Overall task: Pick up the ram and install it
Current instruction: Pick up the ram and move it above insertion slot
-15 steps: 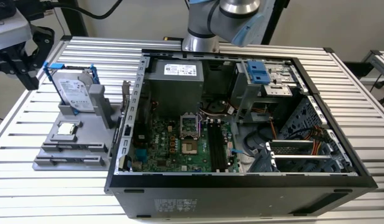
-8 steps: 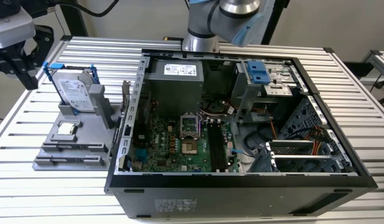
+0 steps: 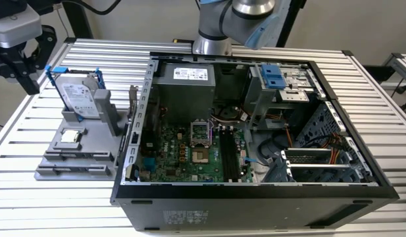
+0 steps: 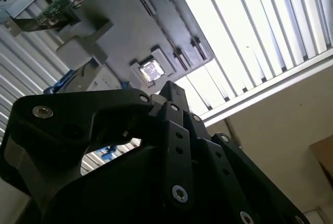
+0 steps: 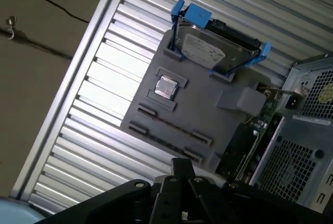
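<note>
The ram (image 3: 81, 154) looks like a thin dark strip standing on edge in a slot row of the grey holder (image 3: 91, 133), just in front of the small silver processor chip (image 3: 70, 136). In the first wrist view the ram (image 5: 174, 126) runs as a dark line across the holder below that chip. My gripper (image 3: 18, 74) hangs high over the grey holder at the exterior view's left, well above the ram. Its black linkage (image 4: 171, 91) fills the near part of both wrist views (image 5: 179, 166), with nothing seen in it.
The silver hard drive (image 3: 78, 96) in a blue frame stands upright at the holder's back. A green card (image 3: 133, 101) stands between the holder and the open computer case (image 3: 255, 190). On the motherboard, long black memory slots (image 3: 226, 153) lie beside the processor socket (image 3: 201, 157).
</note>
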Controlling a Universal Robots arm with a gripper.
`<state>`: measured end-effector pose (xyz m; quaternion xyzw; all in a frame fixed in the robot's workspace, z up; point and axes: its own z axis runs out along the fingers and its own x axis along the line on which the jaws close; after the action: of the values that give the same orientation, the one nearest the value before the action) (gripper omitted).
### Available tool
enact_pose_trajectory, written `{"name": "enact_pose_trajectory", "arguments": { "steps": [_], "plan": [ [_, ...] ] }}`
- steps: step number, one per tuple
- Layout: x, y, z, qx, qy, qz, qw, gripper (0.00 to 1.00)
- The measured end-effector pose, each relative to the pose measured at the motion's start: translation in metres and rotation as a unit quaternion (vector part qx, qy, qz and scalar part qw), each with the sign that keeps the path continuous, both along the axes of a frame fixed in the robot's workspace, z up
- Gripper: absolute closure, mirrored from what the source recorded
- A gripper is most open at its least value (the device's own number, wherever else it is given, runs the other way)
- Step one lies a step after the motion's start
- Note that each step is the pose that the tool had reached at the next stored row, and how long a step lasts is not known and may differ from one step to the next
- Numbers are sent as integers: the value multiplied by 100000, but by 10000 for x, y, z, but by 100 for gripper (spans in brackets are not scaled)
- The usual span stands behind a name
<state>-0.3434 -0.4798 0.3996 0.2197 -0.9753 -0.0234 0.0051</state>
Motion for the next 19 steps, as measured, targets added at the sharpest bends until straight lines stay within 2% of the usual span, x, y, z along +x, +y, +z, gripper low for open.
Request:
{"name": "enact_pose_trajectory", "arguments": {
  "steps": [6,12,19],
  "plan": [
    [-1,0,6,-27,1,2838,99960,100],
    [-4,0,11,-58,1,5655,99840,100],
    [-4,0,12,-57,2,6123,99812,100]
  ]
}}
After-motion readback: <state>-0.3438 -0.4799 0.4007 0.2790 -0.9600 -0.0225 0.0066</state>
